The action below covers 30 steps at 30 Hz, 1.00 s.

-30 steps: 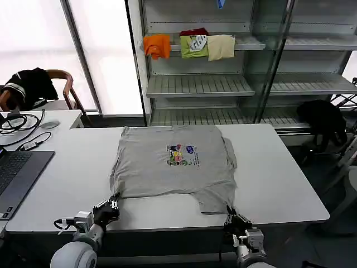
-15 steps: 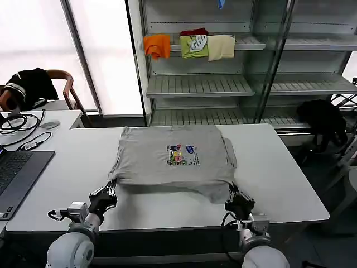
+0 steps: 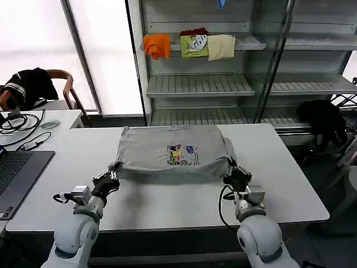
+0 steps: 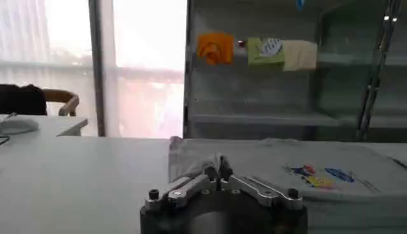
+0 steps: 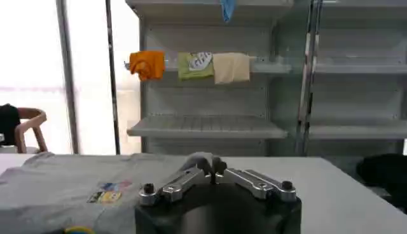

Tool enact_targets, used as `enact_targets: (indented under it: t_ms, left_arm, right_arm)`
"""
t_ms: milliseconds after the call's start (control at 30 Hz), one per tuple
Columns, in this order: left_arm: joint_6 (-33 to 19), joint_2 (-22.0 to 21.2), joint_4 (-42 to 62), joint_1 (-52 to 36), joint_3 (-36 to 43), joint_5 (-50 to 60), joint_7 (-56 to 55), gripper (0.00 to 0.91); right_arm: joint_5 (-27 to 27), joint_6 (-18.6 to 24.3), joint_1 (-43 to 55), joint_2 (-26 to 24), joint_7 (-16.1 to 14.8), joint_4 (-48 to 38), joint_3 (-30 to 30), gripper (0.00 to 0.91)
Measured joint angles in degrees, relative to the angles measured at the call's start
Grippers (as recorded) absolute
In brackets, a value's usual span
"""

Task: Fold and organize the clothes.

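Both my jaws are pinched tight on the grey shirt's (image 3: 174, 153) near hem.
My left gripper (image 3: 114, 168) clamps the corner at 8 o'clock of the shirt, my right gripper (image 3: 230, 168) the corner at 4 o'clock; the hem rides lifted over the white table (image 3: 167, 201), the shirt lying mid-table with its colourful print up.

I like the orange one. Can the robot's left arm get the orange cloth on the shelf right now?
Probably not. The left gripper is shut on the grey shirt, and the orange cloth hangs far beyond the table.
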Motion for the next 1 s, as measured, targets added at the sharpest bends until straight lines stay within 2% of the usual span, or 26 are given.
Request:
enact_targets:
  t_ms: [600,1000]
  left_arm:
    - [1.7,0.0,14.9,-13.1,3.2,0.2,0.2,0.010]
    - [3.1,0.4,21.7,-17.5,4.8,1.2,0.8,0.020]
  right_arm:
    - [-0.6,-0.7,13.7,4.0,-1.9,-18.7,-0.9,0.000]
    - [-0.1,-0.9,19.1,6.0,-2.6,-28.4,-1.6,0.000]
